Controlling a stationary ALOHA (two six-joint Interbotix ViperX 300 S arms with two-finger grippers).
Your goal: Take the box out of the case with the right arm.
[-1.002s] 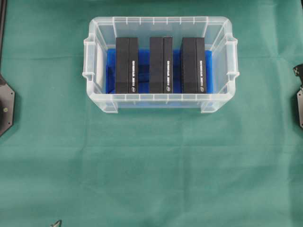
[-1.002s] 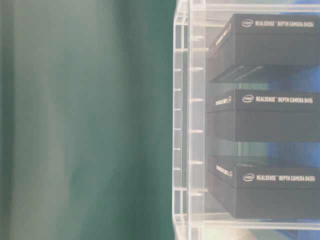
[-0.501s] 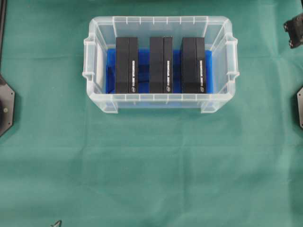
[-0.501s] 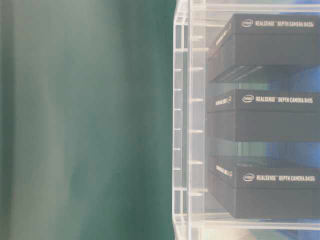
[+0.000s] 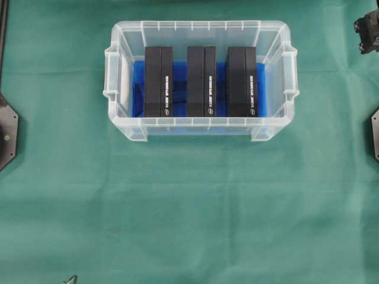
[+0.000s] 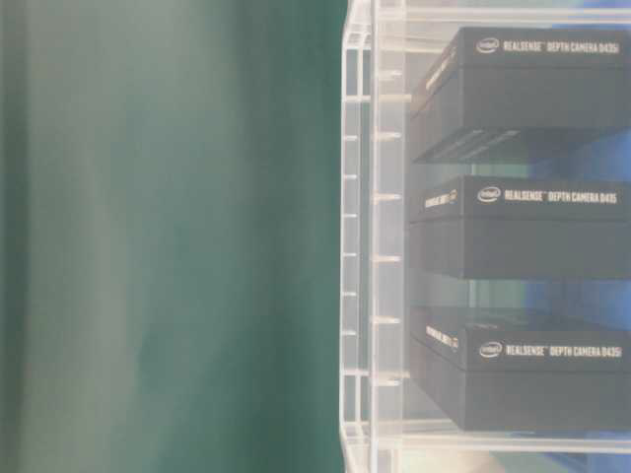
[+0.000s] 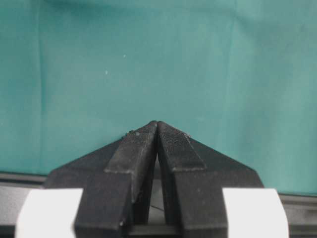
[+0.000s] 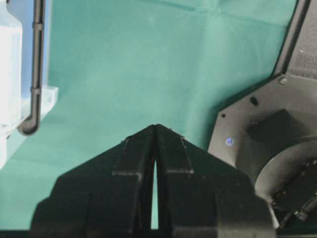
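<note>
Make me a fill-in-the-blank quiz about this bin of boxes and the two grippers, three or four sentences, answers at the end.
1. The clear case holds ____ black boxes.
2. The floor lining under the boxes is ____.
3. The cloth covering the table is ____.
4. The left gripper hangs over bare cloth with its fingertips ____.

Missing words: three; blue; green; shut

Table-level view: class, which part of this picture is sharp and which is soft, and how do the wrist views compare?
Table-level view: the boxes' white lettering is sharp, while the green cloth is a soft smear. Left wrist view: fingertips crisp, cloth evenly lit. Right wrist view: the clear case at the edge looks hazy.
</note>
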